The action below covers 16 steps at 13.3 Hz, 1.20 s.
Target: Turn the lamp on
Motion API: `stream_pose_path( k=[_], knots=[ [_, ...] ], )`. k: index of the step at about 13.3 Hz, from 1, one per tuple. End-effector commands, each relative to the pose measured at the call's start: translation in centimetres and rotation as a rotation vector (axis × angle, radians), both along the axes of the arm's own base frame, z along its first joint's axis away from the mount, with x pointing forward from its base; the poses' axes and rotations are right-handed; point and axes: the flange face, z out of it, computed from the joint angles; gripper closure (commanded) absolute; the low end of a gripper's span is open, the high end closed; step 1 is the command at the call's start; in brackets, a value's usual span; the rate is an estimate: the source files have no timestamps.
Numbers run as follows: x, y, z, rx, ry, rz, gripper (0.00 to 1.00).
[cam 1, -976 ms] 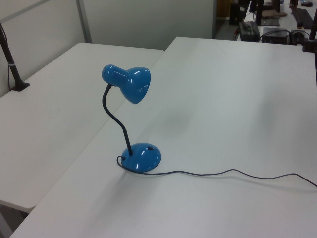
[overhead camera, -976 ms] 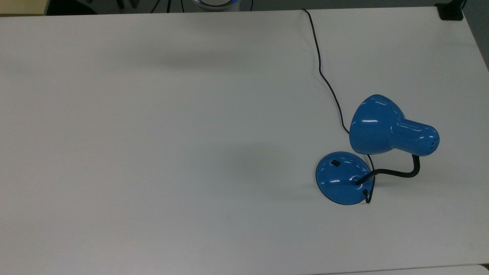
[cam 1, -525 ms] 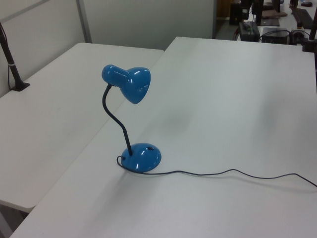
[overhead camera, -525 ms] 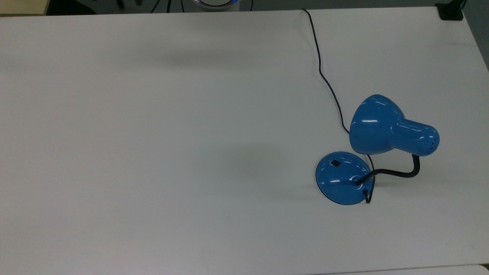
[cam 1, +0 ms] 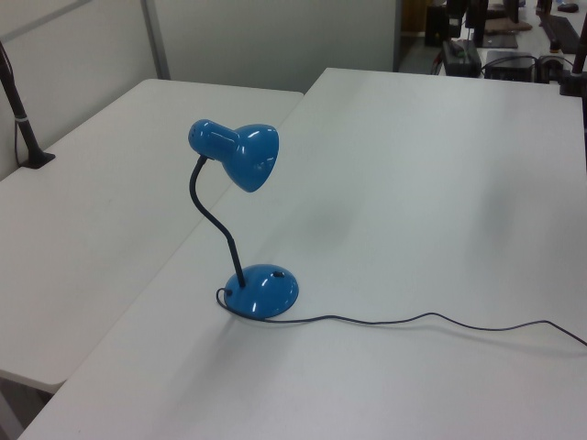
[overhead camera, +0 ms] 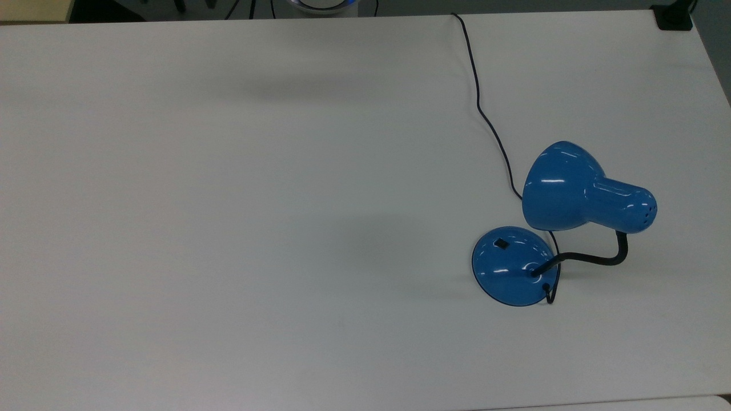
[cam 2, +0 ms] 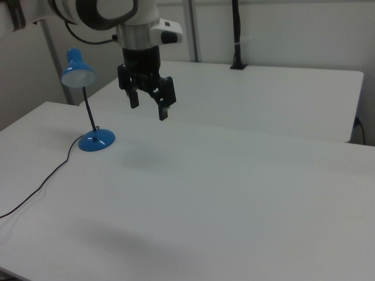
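Table (overhead camera: 228, 200): broad white top, carrying the lamp; a second white table (cam 1: 83, 183) stands alongside, at the left view's left.
Room: pale partition walls behind; a black post (cam 2: 236, 35) rises at the far table edge in the right view.
Gripper (cam 2: 148, 106): fingers spread apart, holding nothing, hanging above the table, well apart from the lamp, to the right view's right of it.
Lamp (overhead camera: 571, 194): blue, upright, near the top view's right edge; shade unlit.
Base (overhead camera: 511, 265): round, blue, flat on the table.
Cord (overhead camera: 478, 103): thin, black, trailing across the table to its edge.
Switch (overhead camera: 501, 244): small, black, on the base.
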Motion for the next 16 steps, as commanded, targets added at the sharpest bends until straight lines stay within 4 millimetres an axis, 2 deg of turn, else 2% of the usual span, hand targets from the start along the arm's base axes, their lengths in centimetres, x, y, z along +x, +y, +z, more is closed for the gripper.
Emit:
stream_pose_path(
  k=[1,7,10,14,16],
  knots=[
    [-0.2,1.1,0.2,0.011,0.004,0.041,0.0],
    [0.1,1.0,-0.2,0.028,0.004,0.04,0.0],
    [-0.3,0.0,0.4,0.03,-0.014,0.055,0.0],
    [-0.1,0.4,-0.1,0.049,-0.013,0.067,0.0],
    [0.6,1.2,-0.9,0.069,-0.007,0.079,0.0]
  ],
)
